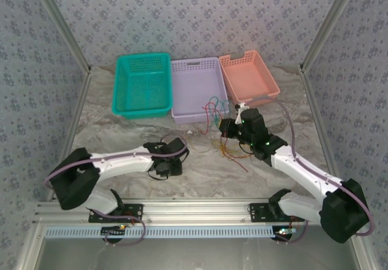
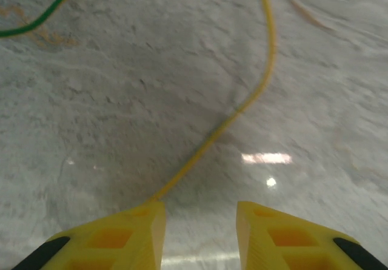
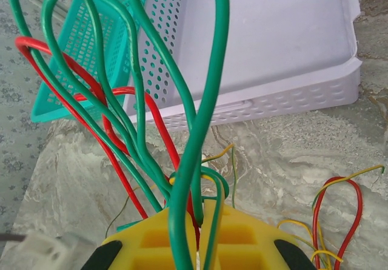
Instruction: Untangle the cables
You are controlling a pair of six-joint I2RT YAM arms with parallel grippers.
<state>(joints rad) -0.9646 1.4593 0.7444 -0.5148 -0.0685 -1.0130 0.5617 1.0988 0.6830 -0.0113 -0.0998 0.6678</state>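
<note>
The cables (image 1: pixel 213 113) are a clump of thin green and red loops in front of the purple basket. Looser yellow and orange strands (image 1: pixel 235 155) trail on the table below them. My right gripper (image 1: pixel 228 128) is shut on the clump. In the right wrist view, green loops (image 3: pixel 206 118) and a red strand (image 3: pixel 91 85) rise from between the closed jaws of the right gripper (image 3: pixel 200 221). My left gripper (image 1: pixel 179 155) hangs low over the table, to the left of the clump. Its jaws (image 2: pixel 200 218) stand open over bare table. A yellow cable (image 2: pixel 242 106) ends at the tip of its left finger, and a green cable (image 2: pixel 42 18) crosses the far corner.
Three baskets stand in a row at the back: teal (image 1: pixel 143 85), purple (image 1: pixel 195 94) and orange (image 1: pixel 248 76). The purple basket's rim (image 3: pixel 291 94) is close ahead of the right gripper. More red and yellow loops (image 3: pixel 354 215) lie on the table to its right.
</note>
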